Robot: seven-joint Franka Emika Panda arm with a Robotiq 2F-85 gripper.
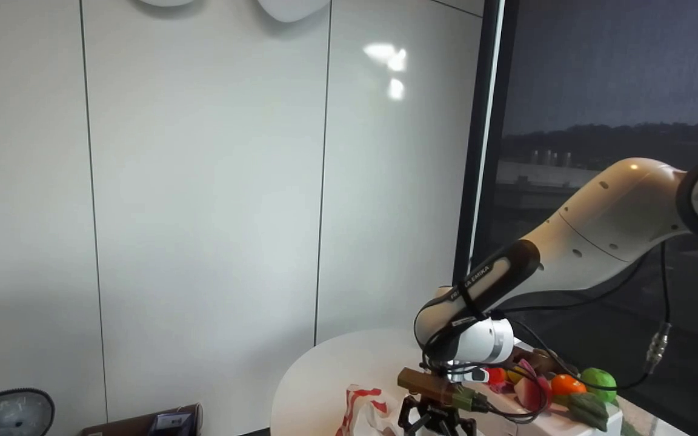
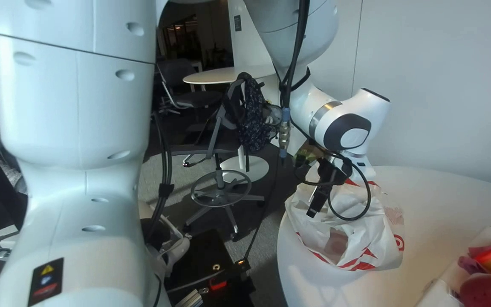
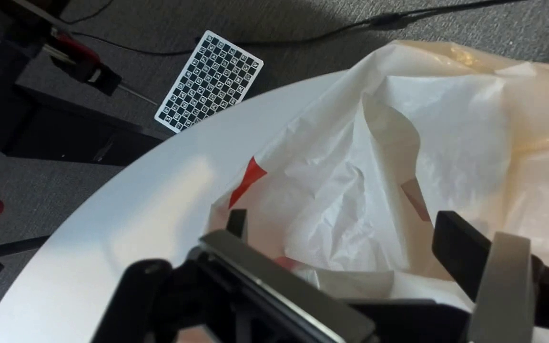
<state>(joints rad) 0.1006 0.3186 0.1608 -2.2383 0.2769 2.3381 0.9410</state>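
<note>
Gripper (image 3: 350, 252) at 5 o'clock in wrist view, jaws apart, clamping nothing AFAICT; red-marked white bag (image 3: 331, 205) toward 3 o'clock w/ mouth gaping, on table (image 3: 160, 214), prob. for support.

"Any lettering?"
"FRANKA EMIKA (image 1: 477, 275), some letters under a strap (image 1: 469, 300), on the arm (image 1: 591, 236) above the gripper (image 3: 346, 233)."
"Signs?"
"A yellow warning triangle (image 2: 47, 269) on the same arm's black label (image 2: 46, 283), well apart from the gripper; a red ring (image 2: 399, 242) on the bag (image 2: 365, 238), below it."
"The checkered board (image 3: 210, 81) beyond?"
"Codes too small to read."
</note>
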